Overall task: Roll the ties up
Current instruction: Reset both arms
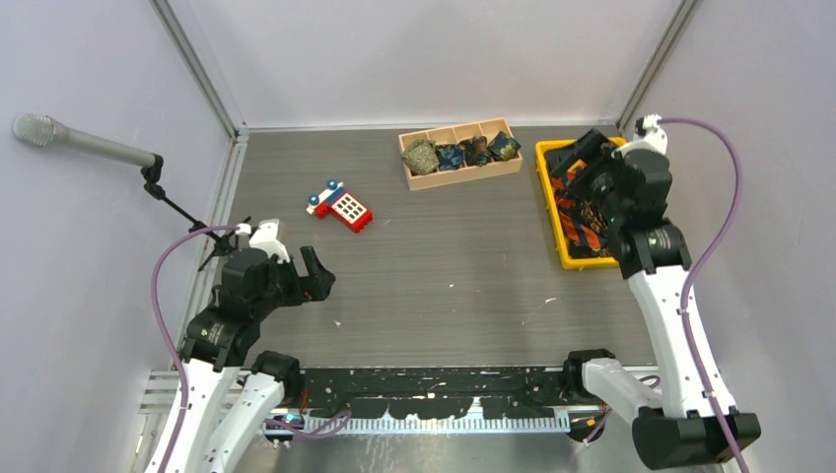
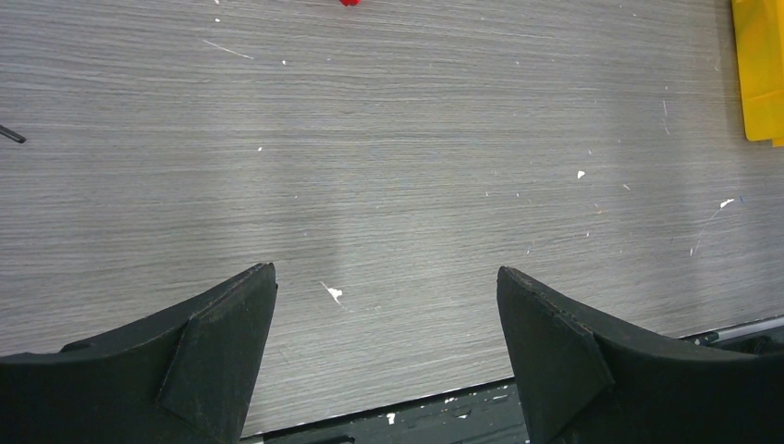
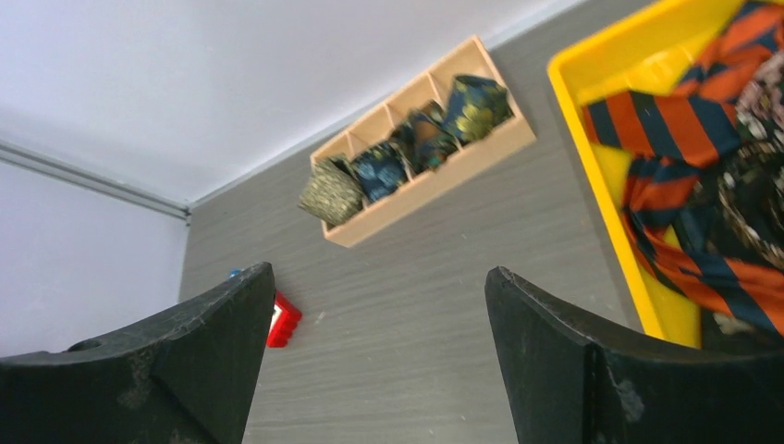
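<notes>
Grey wood-grain table [image 1: 444, 276], flecked with white scuffs, boxed in by pale lilac walls [image 1: 414, 59]. A microphone [image 1: 59, 136] on a stand reaches in from your left.

Hidden or cut off:
- From above, your right arm [image 1: 661, 286] covers much of the yellow bin [image 1: 549, 207], so you cannot count the loose ties [image 3: 689, 125] heaped in it. The right wrist view also crops them at its edge. You can make out orange-and-navy stripes and a dark patterned piece, tangled together.
- The toy phone [image 1: 343, 206] shows in the right wrist view only as a red corner beside a finger.

Task items:
- Four rolled ties [image 3: 379, 169] sit one per compartment in the wooden tray [image 1: 463, 174] at the far side of the table, near the bin's left wall. Their patterns are soft: olive, blue, dark, and navy with gold.

Grippers:
- Your left gripper [image 2: 386, 277] has its fingers spread wide with nothing between them. It hovers over bare table at the near left.
- Your right gripper [image 3: 377, 277] also has its fingers spread wide and holds nothing. It sits above the bin.
</notes>
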### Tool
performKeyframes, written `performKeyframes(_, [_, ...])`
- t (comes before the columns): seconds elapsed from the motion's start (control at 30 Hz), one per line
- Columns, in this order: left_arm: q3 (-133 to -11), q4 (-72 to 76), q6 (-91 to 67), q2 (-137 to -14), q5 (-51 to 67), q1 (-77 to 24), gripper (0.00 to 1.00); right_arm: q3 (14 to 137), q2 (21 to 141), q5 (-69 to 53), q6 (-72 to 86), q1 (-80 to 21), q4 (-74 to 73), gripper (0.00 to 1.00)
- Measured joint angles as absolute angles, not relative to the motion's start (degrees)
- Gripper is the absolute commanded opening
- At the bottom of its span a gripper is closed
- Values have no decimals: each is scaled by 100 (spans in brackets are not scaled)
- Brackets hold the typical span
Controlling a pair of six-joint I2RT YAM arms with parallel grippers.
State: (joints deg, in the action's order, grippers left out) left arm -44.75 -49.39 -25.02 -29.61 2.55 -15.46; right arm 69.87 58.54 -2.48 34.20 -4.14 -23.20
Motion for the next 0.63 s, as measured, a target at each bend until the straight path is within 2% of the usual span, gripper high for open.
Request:
performKeyframes(0.17, [-4475, -4936, -2502, -2963, 255, -1546, 91, 6093, 5190, 62, 3439, -414, -2318, 88])
performKeyframes(0.63, [-4475, -4934, -2502, -3026, 257, -1546, 91, 6027, 4954, 158, 3444, -414, -2139, 89])
